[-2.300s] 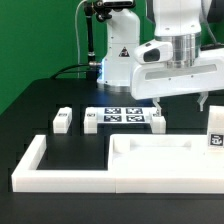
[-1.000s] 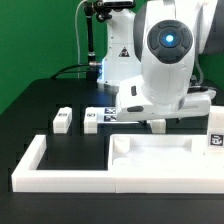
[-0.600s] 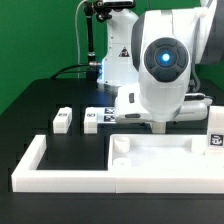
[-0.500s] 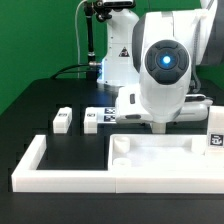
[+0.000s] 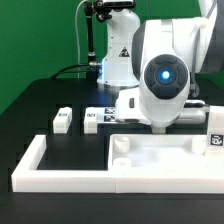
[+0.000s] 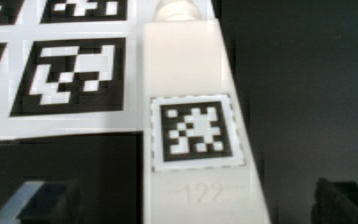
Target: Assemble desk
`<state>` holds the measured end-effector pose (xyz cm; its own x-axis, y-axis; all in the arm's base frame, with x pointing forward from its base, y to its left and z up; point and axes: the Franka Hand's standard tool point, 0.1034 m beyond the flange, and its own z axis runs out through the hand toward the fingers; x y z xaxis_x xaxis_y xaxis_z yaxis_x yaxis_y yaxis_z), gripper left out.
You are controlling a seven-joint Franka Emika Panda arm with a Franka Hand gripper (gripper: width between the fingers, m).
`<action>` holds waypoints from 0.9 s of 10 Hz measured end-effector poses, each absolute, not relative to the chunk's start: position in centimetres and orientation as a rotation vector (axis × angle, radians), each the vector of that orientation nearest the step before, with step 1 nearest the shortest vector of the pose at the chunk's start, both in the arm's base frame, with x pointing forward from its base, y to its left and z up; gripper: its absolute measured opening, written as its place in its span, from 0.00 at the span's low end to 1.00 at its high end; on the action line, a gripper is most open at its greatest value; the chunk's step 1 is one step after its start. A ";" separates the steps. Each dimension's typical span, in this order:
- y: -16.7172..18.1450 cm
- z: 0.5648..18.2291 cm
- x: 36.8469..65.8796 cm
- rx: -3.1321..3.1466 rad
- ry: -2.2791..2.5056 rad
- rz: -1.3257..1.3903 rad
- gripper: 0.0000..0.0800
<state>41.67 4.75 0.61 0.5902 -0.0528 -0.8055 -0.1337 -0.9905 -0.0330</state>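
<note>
Both fingers [image 6: 34, 200] of the gripper [image 6: 190, 200] stand wide apart, holding nothing, flanking a tagged white leg [image 6: 190, 80] that lies just beside the marker board [image 6: 60, 70].

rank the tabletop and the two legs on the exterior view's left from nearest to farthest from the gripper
1. tabletop, directly under the open gripper.
2. inner leg, beside the marker board, toward the exterior view's left.
3. outer leg, farther out on the exterior view's left.
</note>
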 end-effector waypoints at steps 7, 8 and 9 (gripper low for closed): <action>4.6 0.5 41.9 -2.728 0.160 1.359 0.36; 4.6 0.5 41.9 -2.728 0.160 1.359 0.36; 4.6 0.5 41.9 -2.727 0.160 1.359 0.36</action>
